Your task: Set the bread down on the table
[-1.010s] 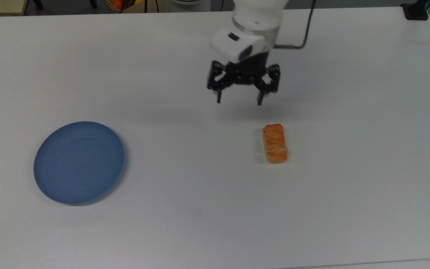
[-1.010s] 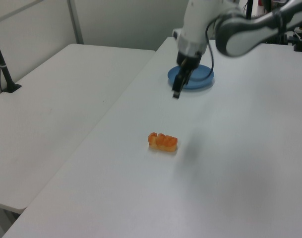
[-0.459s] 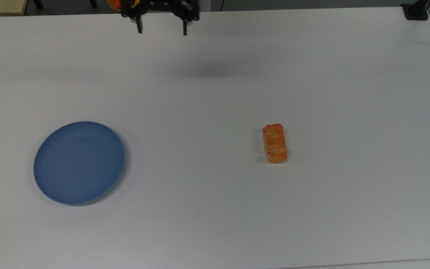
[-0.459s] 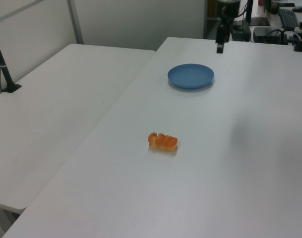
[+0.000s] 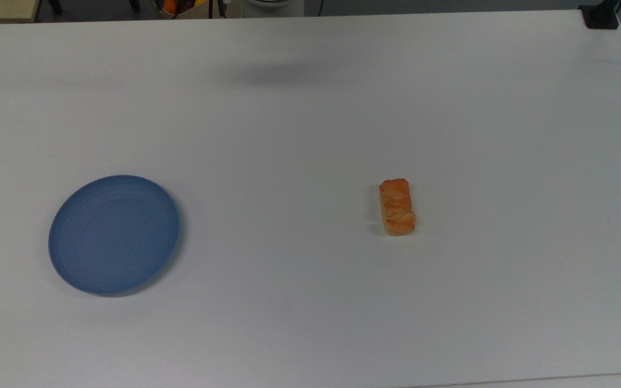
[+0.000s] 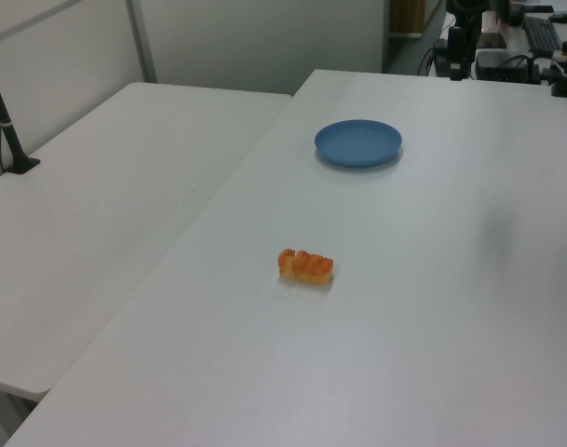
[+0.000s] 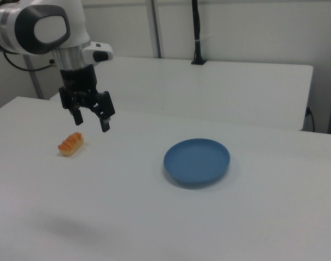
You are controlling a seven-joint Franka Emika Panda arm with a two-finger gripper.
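Note:
The bread (image 5: 397, 207), a small golden-orange braided loaf, lies flat on the white table (image 5: 310, 134), right of centre in the top view. It is also on the tabletop (image 6: 432, 307) in the left view as the bread (image 6: 305, 266), and at the right view's left as the bread (image 7: 71, 143). My gripper (image 7: 92, 122) hangs open and empty high above the table (image 7: 154, 217), well clear of the loaf. Nothing touches the bread.
A round blue plate (image 5: 114, 234) sits empty at the top view's left, far from the loaf; it is also the plate (image 6: 357, 142) and the plate (image 7: 197, 161). A second white table (image 6: 106, 205) adjoins, with a black clamped post (image 6: 8, 130).
The open gripper has risen and swung away toward the top view's upper left, leaving that view. Bread and plate have not moved.

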